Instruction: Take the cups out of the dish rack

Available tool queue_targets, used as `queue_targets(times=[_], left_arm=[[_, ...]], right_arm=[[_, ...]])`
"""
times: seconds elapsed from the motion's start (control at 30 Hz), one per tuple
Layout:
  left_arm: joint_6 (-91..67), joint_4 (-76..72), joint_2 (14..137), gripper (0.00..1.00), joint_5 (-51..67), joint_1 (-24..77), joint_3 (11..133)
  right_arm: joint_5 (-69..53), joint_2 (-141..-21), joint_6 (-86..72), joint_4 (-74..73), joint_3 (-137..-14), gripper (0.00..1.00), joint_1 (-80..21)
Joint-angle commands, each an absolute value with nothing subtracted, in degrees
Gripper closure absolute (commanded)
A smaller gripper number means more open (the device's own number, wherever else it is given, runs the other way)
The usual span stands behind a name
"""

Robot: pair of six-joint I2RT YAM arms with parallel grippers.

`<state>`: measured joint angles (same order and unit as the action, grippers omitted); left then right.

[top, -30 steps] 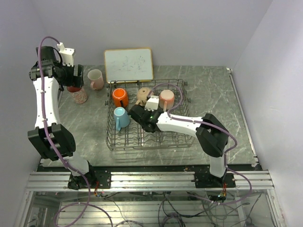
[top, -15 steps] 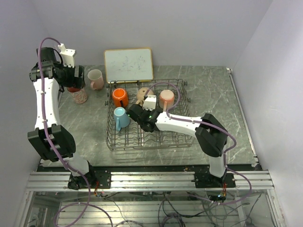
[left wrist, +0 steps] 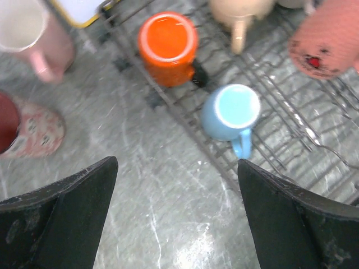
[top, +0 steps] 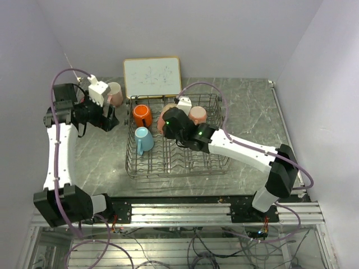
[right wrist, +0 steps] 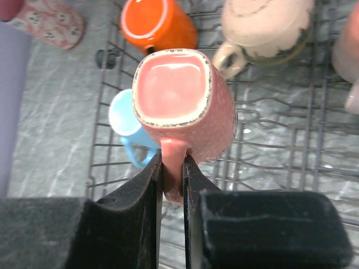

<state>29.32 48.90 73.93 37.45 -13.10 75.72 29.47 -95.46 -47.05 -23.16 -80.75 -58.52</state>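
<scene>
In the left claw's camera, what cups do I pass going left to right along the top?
Pale pink cup → orange cup → tan cup → speckled salmon cup.

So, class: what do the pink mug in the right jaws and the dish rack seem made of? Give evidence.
Pink mug: probably glazed ceramic; glossy surface, thick wall, pale flecked rim. Dish rack: apparently dark metal wire, maybe coated; thin rigid bars with slight sheen.

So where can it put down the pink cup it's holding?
Widest bare table is right of the dish rack, toward the far-right corner. A smaller patch lies left of the rack. The back-left corner is crowded: a pale pink cup and a patterned cup.
</scene>
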Motion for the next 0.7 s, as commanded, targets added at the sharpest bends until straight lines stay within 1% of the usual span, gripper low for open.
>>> queue_targets(times=[0.0, 0.2, 0.4, 0.53, 0.67], left_arm=[[37.2, 43.3, 68.4, 0.01, 44.2, -8.1, 69.7], [45.6, 37.2, 58.3, 0.01, 41.4, -0.7, 59.2], [51.6, 22.1, 45.4, 0.0, 40.1, 3.8, 47.7], [53.8, 16.9, 41.2, 0.02, 40.6, 4.8, 45.6], [53.6, 12.5, 37.6, 0.04, 40.1, 4.8, 44.3]], right_arm=[[18.8, -93.2, -46.8, -18.2, -82.8, 1.0, -55.8], [1.4, -88.4, -54.5, -9.3, -79.3, 1.0, -50.0], [-13.0, -87.5, -62.3, -1.6, -79.0, 1.0, -47.8], [-20.6, -86.9, -69.2, 6.8, -75.5, 1.0, -47.7], [-25.5, -86.3, -75.8, 15.5, -71.4, 1.0, -47.6]])
